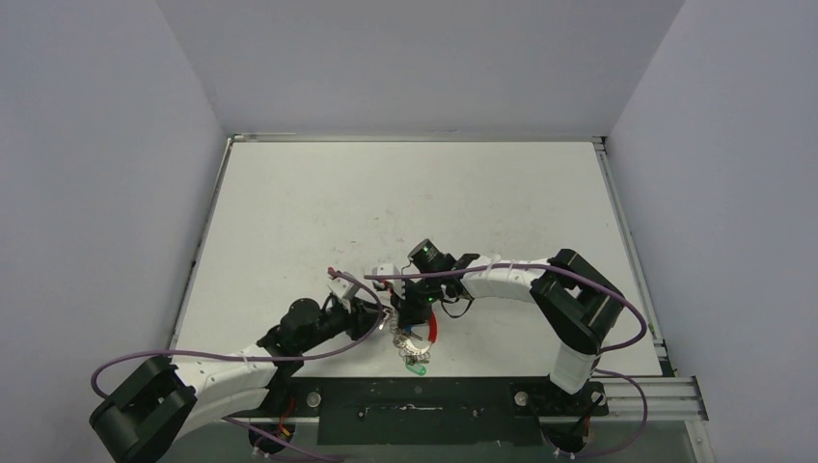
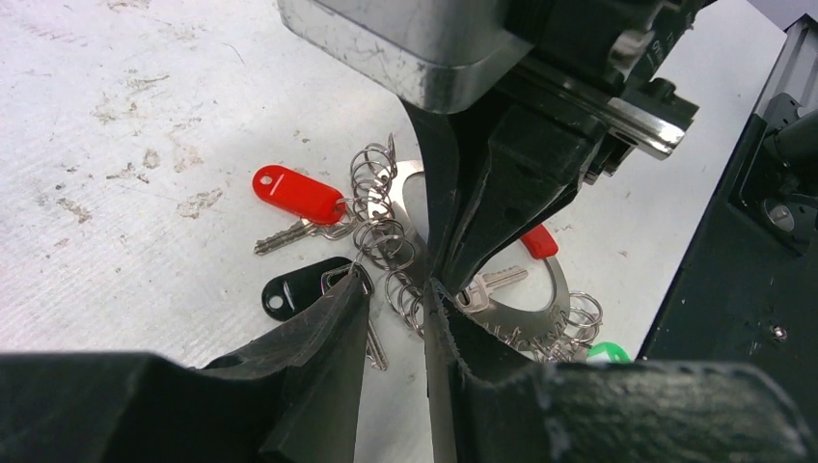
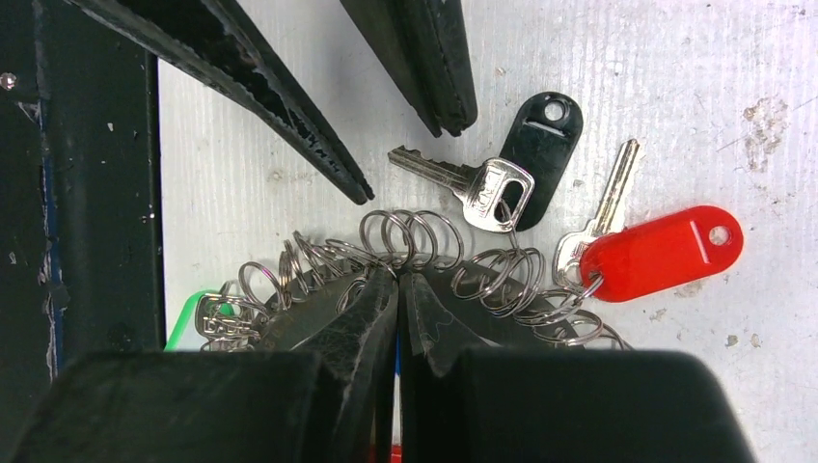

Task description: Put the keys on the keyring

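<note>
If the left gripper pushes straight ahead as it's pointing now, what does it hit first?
The left gripper likely meets the keyring coil first, right gripper just behind; depth unclear.

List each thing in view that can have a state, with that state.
keyring: lying on the table, pinched.
right claw: shut on the keyring.
left claw: open, tips astride the keyring.
black-tagged key: flat, hooked on the keyring.
red-tagged key: flat, hooked on the keyring.
green key: mostly hidden; attachment unclear.
</note>
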Motion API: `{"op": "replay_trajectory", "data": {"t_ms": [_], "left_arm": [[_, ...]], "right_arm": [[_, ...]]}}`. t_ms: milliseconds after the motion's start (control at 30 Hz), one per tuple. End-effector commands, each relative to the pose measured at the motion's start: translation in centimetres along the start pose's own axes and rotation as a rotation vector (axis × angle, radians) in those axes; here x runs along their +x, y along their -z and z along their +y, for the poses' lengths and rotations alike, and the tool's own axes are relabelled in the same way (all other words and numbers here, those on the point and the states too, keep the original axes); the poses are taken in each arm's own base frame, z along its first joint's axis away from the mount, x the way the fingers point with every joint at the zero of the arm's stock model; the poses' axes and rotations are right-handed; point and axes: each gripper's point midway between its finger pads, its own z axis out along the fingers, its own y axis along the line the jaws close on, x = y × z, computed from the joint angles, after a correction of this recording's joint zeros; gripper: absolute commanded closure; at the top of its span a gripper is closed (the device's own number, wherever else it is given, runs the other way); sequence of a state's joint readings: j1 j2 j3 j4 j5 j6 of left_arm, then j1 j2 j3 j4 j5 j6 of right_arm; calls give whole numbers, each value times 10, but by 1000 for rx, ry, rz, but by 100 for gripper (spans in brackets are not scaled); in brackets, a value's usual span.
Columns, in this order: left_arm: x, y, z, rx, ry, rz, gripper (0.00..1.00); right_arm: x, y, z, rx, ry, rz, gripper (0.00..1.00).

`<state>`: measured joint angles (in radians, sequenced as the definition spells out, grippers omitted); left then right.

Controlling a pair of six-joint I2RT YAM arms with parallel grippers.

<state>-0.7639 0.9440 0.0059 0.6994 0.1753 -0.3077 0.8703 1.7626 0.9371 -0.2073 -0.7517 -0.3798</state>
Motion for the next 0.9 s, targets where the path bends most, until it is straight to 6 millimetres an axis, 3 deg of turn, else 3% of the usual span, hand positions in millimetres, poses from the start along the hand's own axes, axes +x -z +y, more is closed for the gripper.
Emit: {"op": "replay_trajectory", "data": {"t_ms": [0, 500, 600, 867], "left_arm": [[-4, 4, -3, 14, 40, -50, 75], [19, -3, -14, -4, 367, 63, 75], [29, -3, -14, -13, 392, 102, 75], [33, -16, -14, -25, 418, 137, 77]], "right_arm": [[-8, -2, -6, 21, 11, -43, 100], [-16, -9, -15, 101, -118, -164, 100], [-16, -9, -15, 101, -122, -166, 100], [-16, -9, -15, 102, -121, -158, 100]]}}
